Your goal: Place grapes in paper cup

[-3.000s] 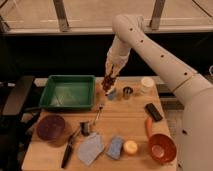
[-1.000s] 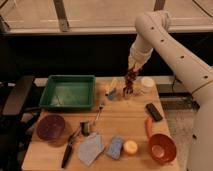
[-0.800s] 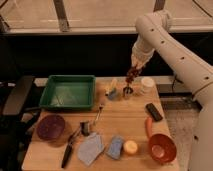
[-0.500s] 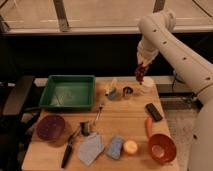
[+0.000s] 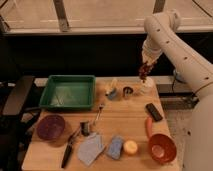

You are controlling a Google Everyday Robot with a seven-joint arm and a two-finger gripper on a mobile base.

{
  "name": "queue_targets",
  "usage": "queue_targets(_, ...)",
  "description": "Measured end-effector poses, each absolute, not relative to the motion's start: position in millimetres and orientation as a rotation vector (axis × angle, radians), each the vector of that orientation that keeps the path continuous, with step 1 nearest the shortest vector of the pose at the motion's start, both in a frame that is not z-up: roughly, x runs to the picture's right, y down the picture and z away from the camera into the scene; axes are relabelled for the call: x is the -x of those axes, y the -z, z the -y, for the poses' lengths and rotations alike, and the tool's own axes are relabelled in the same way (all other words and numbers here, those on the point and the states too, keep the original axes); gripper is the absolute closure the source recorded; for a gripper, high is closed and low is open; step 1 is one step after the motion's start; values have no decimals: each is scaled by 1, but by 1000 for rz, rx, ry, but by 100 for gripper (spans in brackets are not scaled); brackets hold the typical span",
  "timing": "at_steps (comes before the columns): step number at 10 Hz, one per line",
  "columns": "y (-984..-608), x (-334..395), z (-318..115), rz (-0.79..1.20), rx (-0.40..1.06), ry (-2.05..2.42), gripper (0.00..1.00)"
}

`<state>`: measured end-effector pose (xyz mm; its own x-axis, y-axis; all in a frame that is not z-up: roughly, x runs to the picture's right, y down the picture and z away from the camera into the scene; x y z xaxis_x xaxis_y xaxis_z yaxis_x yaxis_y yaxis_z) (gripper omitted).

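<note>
Over the last few seconds the gripper (image 5: 145,70) has swung from above the table's middle toward its far right corner, carrying the grapes (image 5: 144,73) with it, and it now hangs well above the paper cup (image 5: 147,86). That puts the carry nearly finished: by my judgement only a descent and a release remain. The gripper is clamped on the grapes, which dangle directly beneath it as a dark red-brown cluster, clear of the table (image 5: 125,120) and not yet inside the cup. The bunch hangs with its long axis roughly vertical, its lower end pointing down at the cup's mouth. The cup stands upright right below the gripper, with the small dark metal cup (image 5: 128,92) just to the left of it and lower in view.
</note>
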<state>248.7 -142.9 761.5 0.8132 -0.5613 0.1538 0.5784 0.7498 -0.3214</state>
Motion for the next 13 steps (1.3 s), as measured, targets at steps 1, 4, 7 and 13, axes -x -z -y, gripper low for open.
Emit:
queue_targets(1,-764,-255,145,49,364,603,100)
queue_targets(4,-771,-276,148,53,364,556,100)
queue_targets(7,-777,-279,146,109,344,535,100)
queue_targets(13,-767,-255,142,232,282,582,100)
